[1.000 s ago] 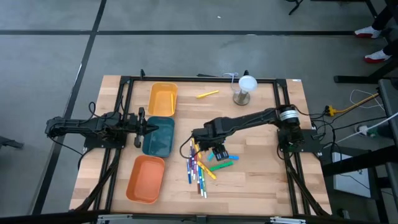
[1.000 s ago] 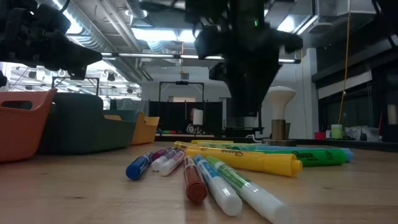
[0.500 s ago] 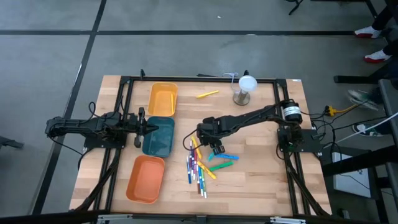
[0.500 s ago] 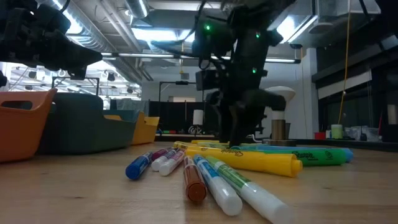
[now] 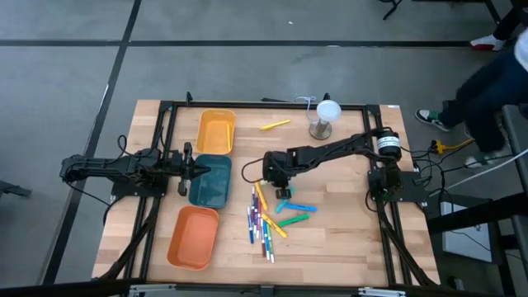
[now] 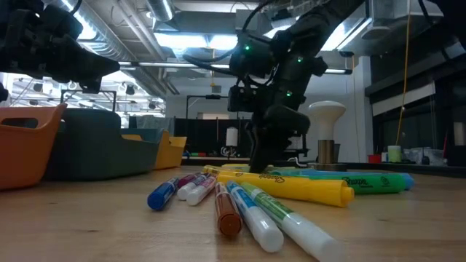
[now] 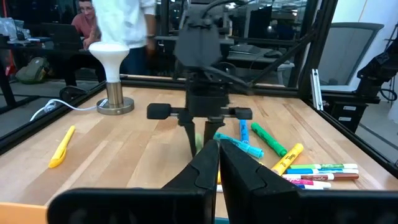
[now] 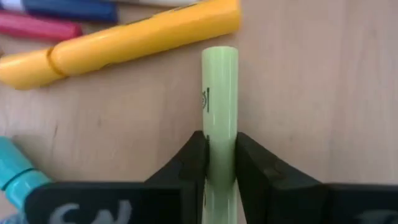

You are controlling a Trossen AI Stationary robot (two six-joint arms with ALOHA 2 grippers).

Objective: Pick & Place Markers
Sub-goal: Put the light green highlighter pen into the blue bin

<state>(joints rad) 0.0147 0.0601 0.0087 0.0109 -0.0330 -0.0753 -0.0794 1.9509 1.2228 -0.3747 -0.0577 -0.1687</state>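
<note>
My right gripper (image 8: 219, 163) is down at the upper end of the marker pile (image 5: 268, 216), near the table's middle, both fingers (image 8: 194, 160) pinched onto a pale green marker (image 8: 219, 106). The marker runs straight out between them, lying on or just above the wood; contact with the table I cannot settle. A yellow marker (image 8: 124, 42) lies just beside its free end, apart from it. A light blue one (image 8: 15, 171) sits off to one side, cut off at the edge.

My left gripper (image 7: 217, 163) hangs over the dark teal tray (image 5: 211, 181), fingers pressed together, empty.

Room: bare wood on the right arm's side of the pile, out to the black frame rail (image 5: 381, 173). The yellow tray (image 5: 216, 130), the teal tray and the orange tray (image 5: 194, 237) line the left side. A lone yellow marker (image 5: 275, 125) lies near the far edge, beside a white-topped stand (image 5: 323, 118).

Hard to read: from overhead my right arm covers the grip. In the low view the pile's far markers hide behind the near ones (image 6: 251, 211). A person (image 5: 487, 70) is cut off at the corner.
</note>
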